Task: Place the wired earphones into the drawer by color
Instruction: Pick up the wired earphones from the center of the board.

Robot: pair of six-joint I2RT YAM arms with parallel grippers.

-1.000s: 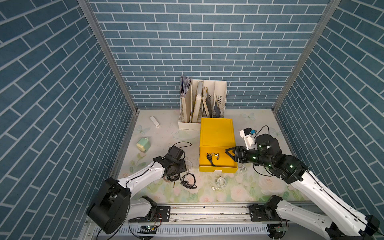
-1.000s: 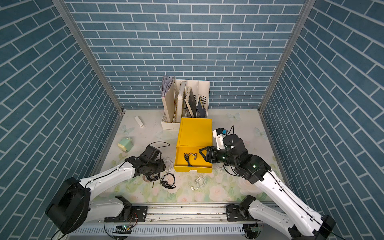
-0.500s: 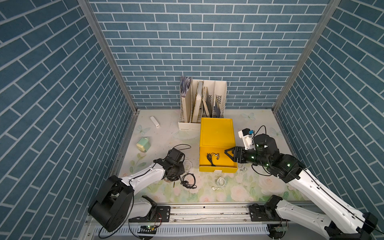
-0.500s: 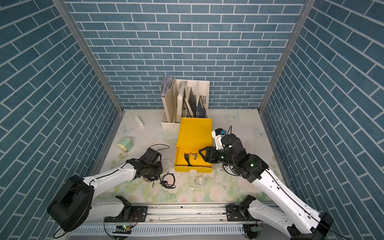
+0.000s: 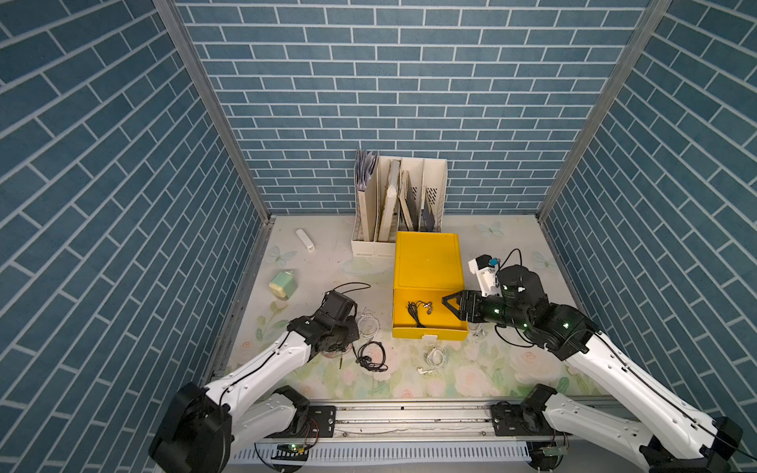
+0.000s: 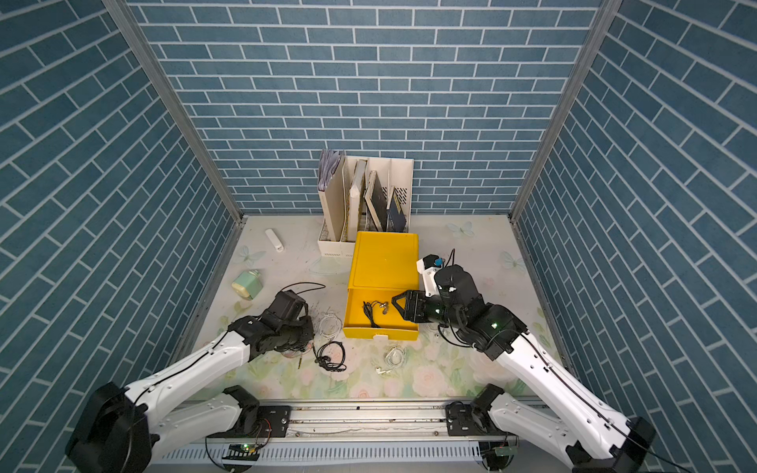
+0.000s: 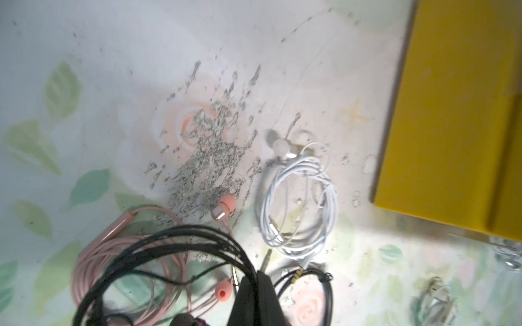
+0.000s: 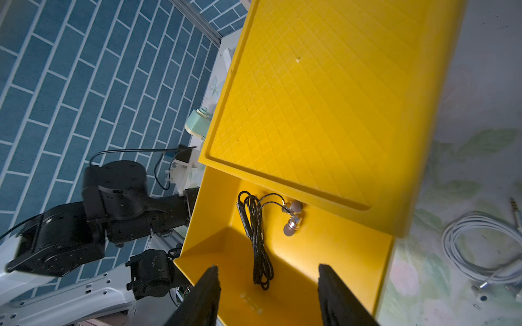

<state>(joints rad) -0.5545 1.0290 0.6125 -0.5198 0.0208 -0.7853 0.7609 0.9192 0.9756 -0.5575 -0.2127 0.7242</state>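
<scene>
The yellow drawer [image 5: 430, 332] [image 8: 282, 282] stands pulled open, and black wired earphones [image 5: 418, 313] [image 8: 255, 234] lie inside it. My right gripper [image 8: 268, 282] [image 5: 446, 303] hangs open over the drawer's right side with nothing between its fingers. My left gripper [image 7: 255, 278] is shut on a black earphone cable [image 7: 169, 237] whose loops rise toward the camera; in both top views the wrist hides its fingers. Pinkish earphones [image 7: 113, 262] lie under that cable. A white coil [image 7: 299, 203] [image 5: 368, 325] lies left of the drawer. A second white coil [image 5: 434, 354] [image 8: 480, 248] lies in front of it.
The drawer's yellow cabinet [image 5: 426, 258] stands behind it, with a white file organizer [image 5: 399, 213] at the back wall. A mint-green object [image 5: 282, 284] and a small white stick [image 5: 305, 239] lie at the left. Black cable loops [image 5: 370, 356] lie beside my left wrist.
My left gripper's jaws have closed on the black cable. The right gripper has barely moved and stays open over the drawer.
</scene>
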